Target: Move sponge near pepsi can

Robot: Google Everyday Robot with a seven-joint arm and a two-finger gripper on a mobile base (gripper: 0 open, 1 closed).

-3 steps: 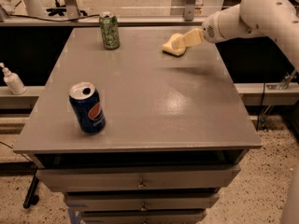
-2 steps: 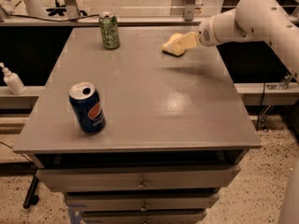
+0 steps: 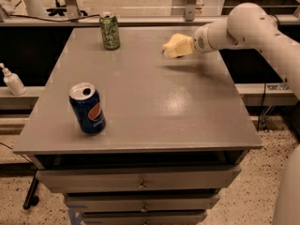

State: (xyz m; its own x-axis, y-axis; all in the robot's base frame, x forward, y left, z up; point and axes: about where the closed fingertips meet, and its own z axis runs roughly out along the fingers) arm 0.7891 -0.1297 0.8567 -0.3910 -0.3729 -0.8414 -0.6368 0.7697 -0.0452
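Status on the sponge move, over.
Gripper at sponge, far right of table. Pepsi can upright, front left, far from sponge. Green can back left, off the path.

The pale yellow foam sponge (image 3: pixel 169 48) is the same hue as the pale yellow gripper (image 3: pixel 183 45), which hangs over the far right of the plain grey metal table top (image 3: pixel 154 102) on a white arm (image 3: pixel 248 25); the dark blue pepsi can (image 3: pixel 87 109) has a red-white-blue round logo and silver top; the green drink can (image 3: pixel 109 31) has dark markings; the floor (image 3: pixel 262 191) is speckled beige.
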